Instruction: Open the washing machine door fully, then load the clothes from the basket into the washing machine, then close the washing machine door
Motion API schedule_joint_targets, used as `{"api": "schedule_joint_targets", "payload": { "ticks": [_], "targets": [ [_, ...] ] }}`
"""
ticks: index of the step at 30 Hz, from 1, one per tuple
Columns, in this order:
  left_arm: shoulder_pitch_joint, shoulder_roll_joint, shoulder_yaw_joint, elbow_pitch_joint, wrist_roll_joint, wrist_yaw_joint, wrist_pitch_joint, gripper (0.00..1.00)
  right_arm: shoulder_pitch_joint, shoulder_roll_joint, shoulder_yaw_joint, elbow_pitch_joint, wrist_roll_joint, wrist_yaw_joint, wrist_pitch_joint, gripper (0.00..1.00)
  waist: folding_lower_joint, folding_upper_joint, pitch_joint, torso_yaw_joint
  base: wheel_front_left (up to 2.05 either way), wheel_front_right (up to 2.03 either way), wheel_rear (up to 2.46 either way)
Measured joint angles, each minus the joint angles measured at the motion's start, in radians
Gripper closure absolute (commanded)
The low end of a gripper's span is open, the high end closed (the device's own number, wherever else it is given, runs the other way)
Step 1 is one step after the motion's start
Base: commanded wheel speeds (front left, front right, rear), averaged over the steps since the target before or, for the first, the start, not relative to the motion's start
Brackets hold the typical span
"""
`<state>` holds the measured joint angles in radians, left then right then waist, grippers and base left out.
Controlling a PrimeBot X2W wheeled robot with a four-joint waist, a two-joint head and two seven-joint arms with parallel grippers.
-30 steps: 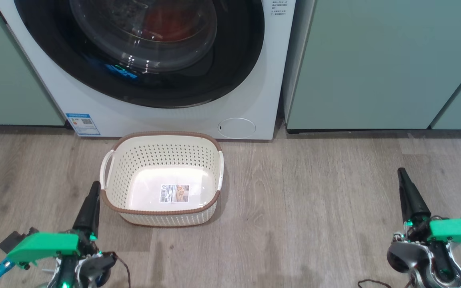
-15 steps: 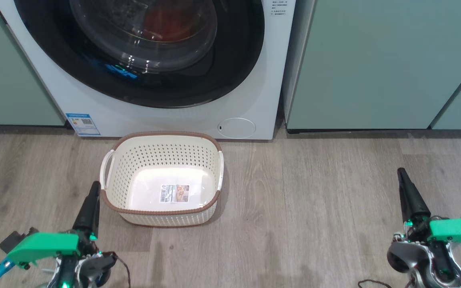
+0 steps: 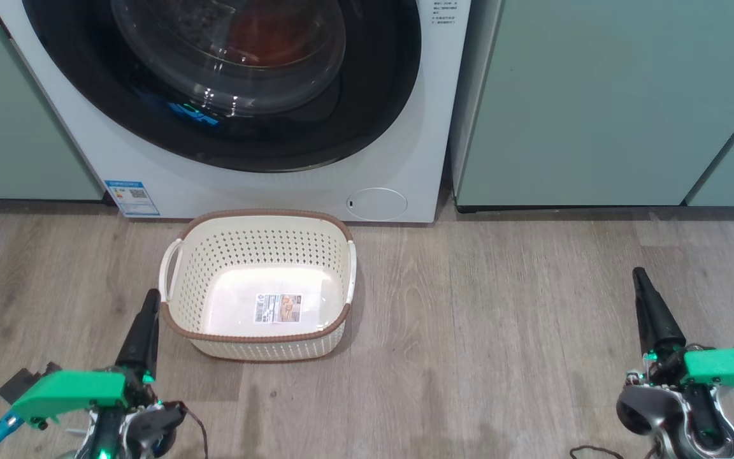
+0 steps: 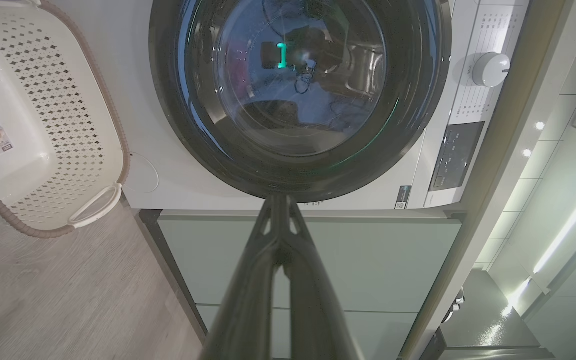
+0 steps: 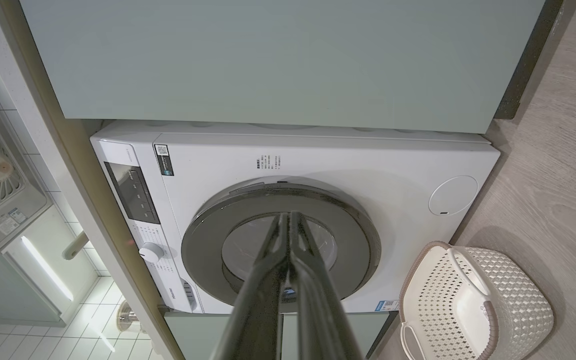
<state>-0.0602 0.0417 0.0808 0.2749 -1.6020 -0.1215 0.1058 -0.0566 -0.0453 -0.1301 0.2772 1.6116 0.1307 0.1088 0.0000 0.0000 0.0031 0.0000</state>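
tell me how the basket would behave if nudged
Probably light: the basket is empty, thin perforated plastic. It would likely slide on the smooth floor rather than tip, being wide and low. Its walls may flex.

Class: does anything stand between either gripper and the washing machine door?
Only the basket: it sits on the floor just before the washing machine, below the closed washing machine door, beside the left gripper. Between the right gripper and the door lies bare floor.
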Motion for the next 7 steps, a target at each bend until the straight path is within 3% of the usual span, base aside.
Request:
{"api": "schedule_joint_targets", "payload": {
  "ticks": [7],
  "targets": [
    [0.000, 0.000, 0.000, 0.000, 0.000, 0.000, 0.000, 1.00, 0.000, 0.000, 0.000, 0.000, 0.000, 0.000, 0.000, 1.00, 0.0000, 0.0000, 0.000, 0.000, 0.00, 0.00, 0.00]
  ]
}}
